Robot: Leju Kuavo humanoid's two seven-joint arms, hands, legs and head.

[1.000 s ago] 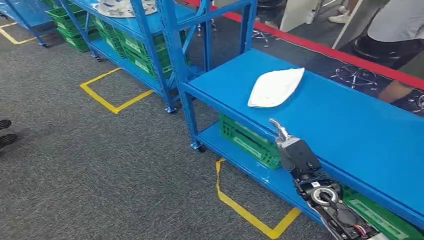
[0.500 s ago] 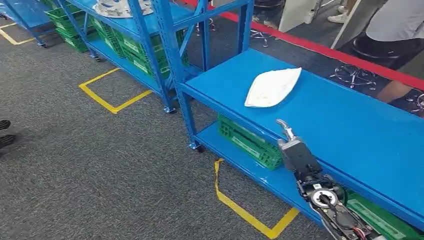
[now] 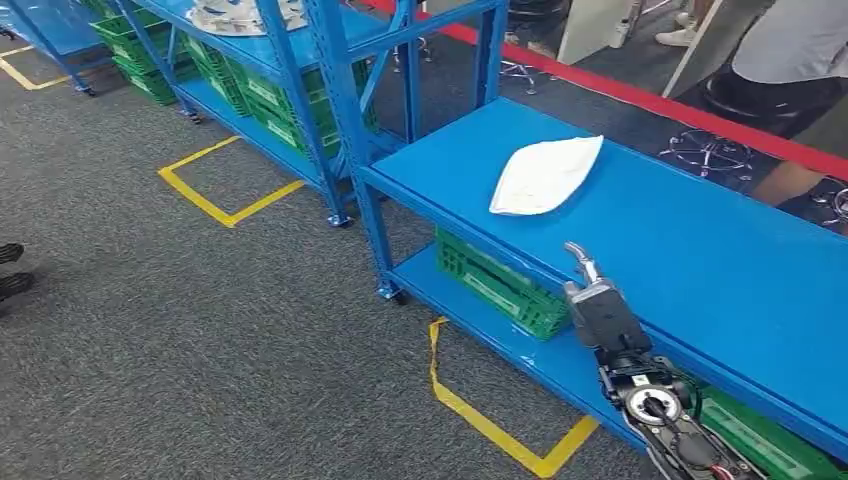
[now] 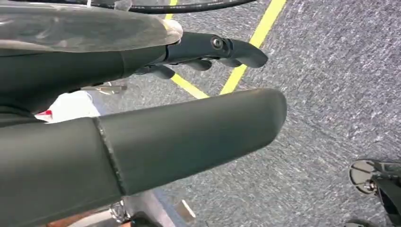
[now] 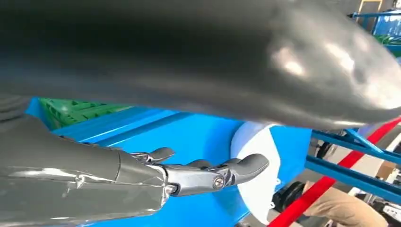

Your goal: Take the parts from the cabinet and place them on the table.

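A flat white part [image 3: 545,175] lies on the blue table [image 3: 700,260], near its left end. My right hand [image 3: 598,305] hovers at the table's front edge, short of the part, fingers stretched out and holding nothing. In the right wrist view the same hand [image 5: 142,175] points toward the white part [image 5: 257,189] without touching it. Another white part [image 3: 235,15] sits on a shelf of the blue cabinet [image 3: 335,90] at the back left. My left hand [image 4: 142,61] hangs over the grey carpet, fingers apart and empty.
Green crates [image 3: 495,285] fill the table's lower shelf and the cabinet's lower shelves. Yellow tape squares [image 3: 230,195] mark the carpet. A person [image 3: 790,60] sits beyond the table at the top right. Dark wheels [image 3: 12,270] show at the left edge.
My right hand has drawn back and down along the table's front edge, away from the white part. The view has shifted slightly.
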